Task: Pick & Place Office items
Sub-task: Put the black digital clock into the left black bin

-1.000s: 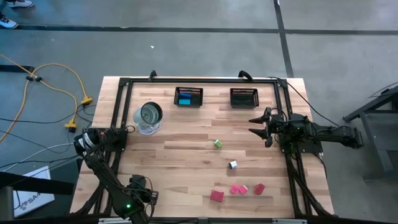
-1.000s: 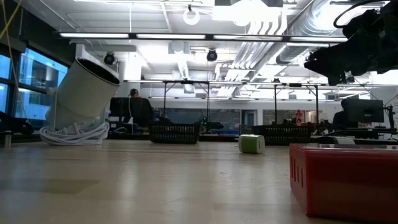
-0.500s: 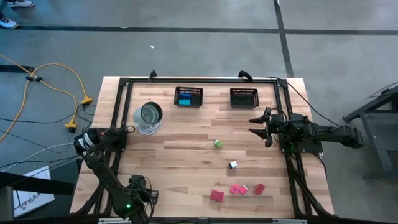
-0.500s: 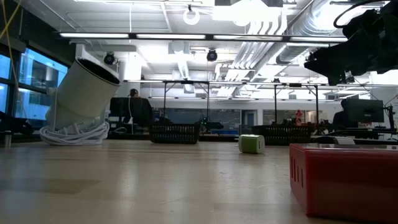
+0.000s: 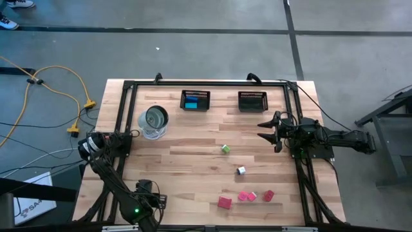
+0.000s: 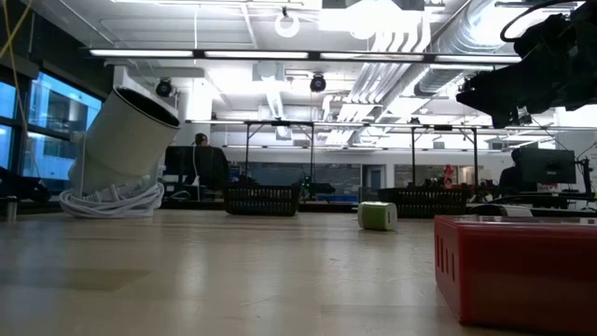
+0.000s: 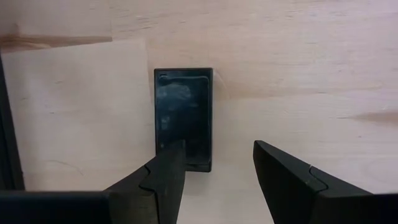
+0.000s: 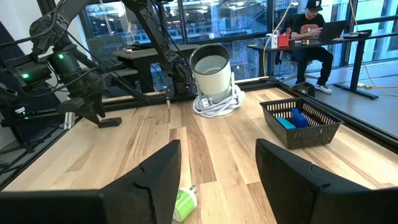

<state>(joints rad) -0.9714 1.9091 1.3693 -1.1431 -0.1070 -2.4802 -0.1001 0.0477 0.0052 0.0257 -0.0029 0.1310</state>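
My left gripper (image 7: 214, 158) is open near the table's near left corner (image 5: 158, 201). It points down over a flat black rectangular piece (image 7: 183, 115) lying on the wood; one fingertip (image 7: 169, 163) stands in front of the piece's lower end, the other beside it. A green piece (image 5: 224, 149), a white-and-black piece (image 5: 241, 171), a red block (image 5: 224, 202) and pink pieces (image 5: 248, 196) lie on the right half. Blue pieces (image 5: 191, 103) sit in the left basket. My right gripper (image 5: 264, 129) waits open above the right side, to the right of the green piece (image 8: 185, 203).
Two black mesh baskets (image 5: 195, 100) (image 5: 252, 101) stand at the far edge. A tilted white cup on a coil of white cable (image 5: 153, 121) sits far left. A black frame rail (image 5: 126, 116) runs round the table. The red block (image 6: 518, 271) looms near the low camera.
My left arm has edged slightly toward the table's right along the near edge; nothing else has moved.
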